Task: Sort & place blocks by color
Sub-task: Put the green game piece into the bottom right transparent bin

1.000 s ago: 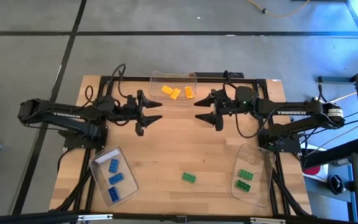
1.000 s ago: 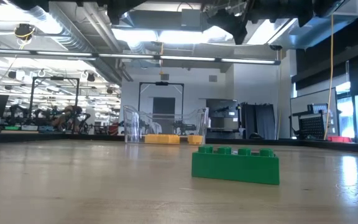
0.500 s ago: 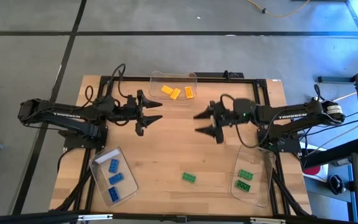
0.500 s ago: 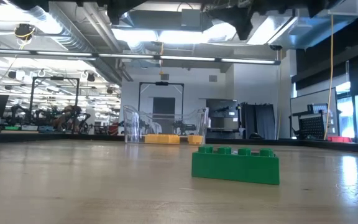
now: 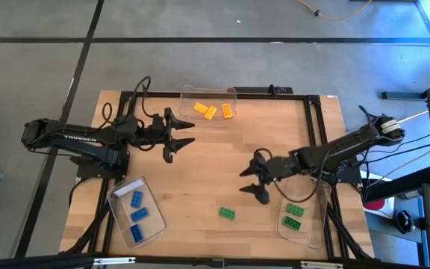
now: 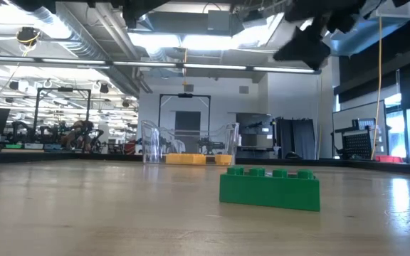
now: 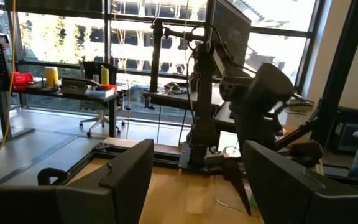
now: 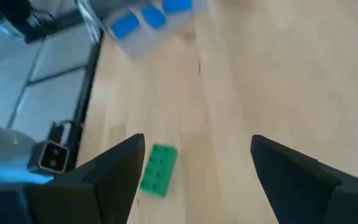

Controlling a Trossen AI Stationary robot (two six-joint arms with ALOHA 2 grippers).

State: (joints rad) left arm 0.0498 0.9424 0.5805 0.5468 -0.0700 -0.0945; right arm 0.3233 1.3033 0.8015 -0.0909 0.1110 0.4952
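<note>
One green block [image 5: 227, 213] is left loose on the counter [image 5: 200, 168]; the rest sit sorted in clear trays: blue [image 5: 136, 214], yellow-orange [image 5: 211, 110], green [image 5: 293, 217]. My right end effector [image 5: 254, 181] hangs above the counter, fingers spread wide, holding nothing. The loose block lies just ahead of it and toward the near edge, long axis roughly across the counter. My right arm is much the nearer. My left end effector [image 5: 183, 137] waits open and empty, well apart near the yellow-orange tray. Bare wood all around the block, so room to descend; green tray close on my right.
</note>
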